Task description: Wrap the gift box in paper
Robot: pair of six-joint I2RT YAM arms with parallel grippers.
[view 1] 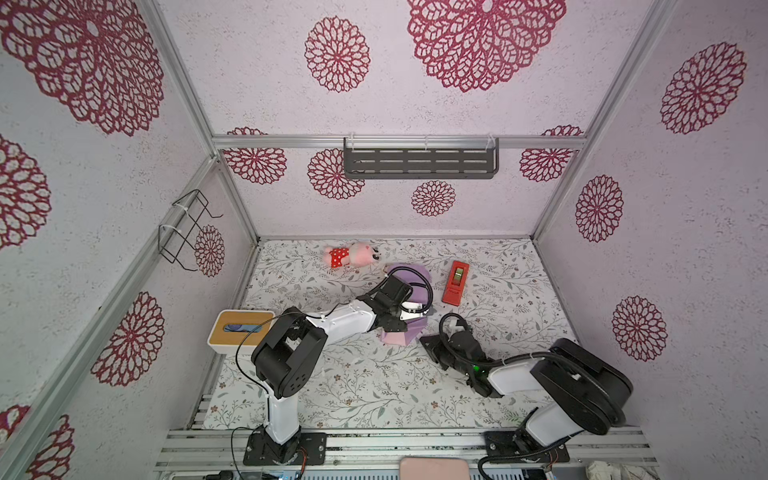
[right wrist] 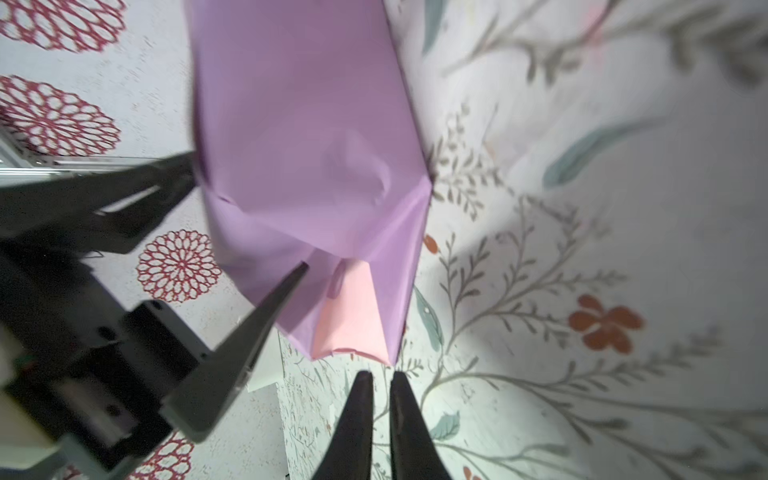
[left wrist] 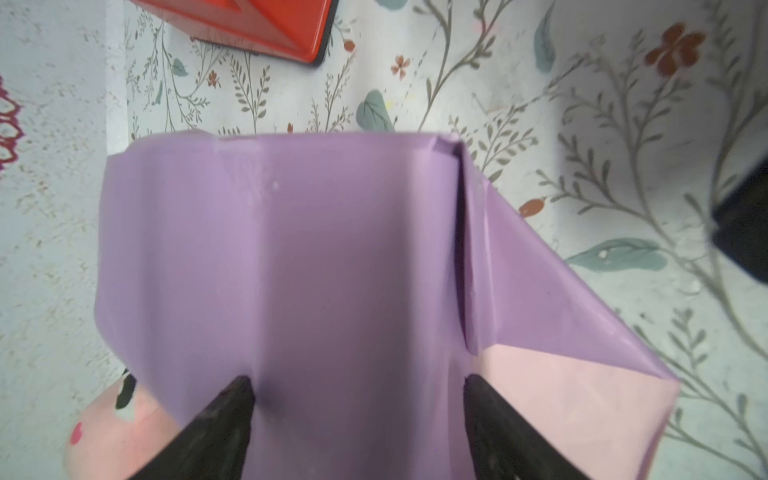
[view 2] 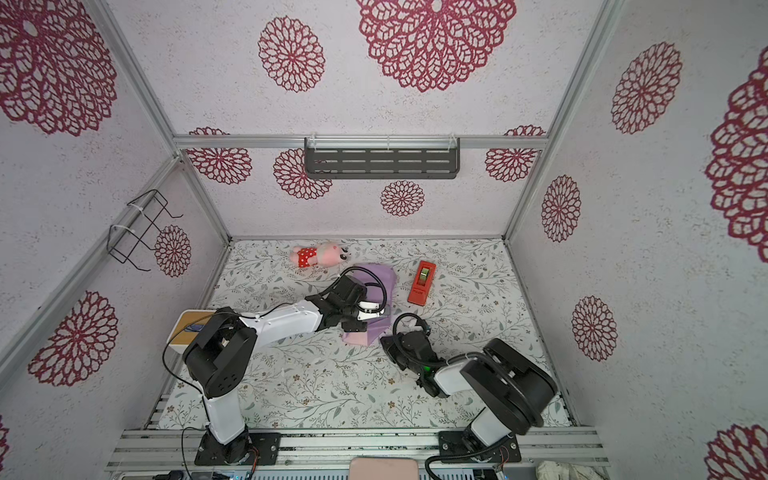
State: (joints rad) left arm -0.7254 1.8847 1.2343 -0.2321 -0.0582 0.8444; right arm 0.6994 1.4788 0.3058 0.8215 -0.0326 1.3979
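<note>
Tissue box (view 1: pixel 232 320) sits at the left edge of the mat (view 1: pixel 374 386), something blue in its slot. Paper (left wrist: pixel 311 249) mid-mat, lilac side out, folded into a boxy shape; box itself hidden. Left gripper (left wrist: pixel 357 377) wide, astride it, tips on paper; can't tell if squeezing. Right gripper (right wrist: pixel 380 374) nearly closed, thin slit, holding nothing, just off the pink corner. Open mat in front and far right. Tape dispenser (view 1: pixel 455 282) just right of paper, plush (view 1: pixel 353 254) behind.

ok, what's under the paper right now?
Only a boxy bulge under the paper, lilac side out, pink underside showing at one folded end. The gift box itself is covered in every view.
</note>
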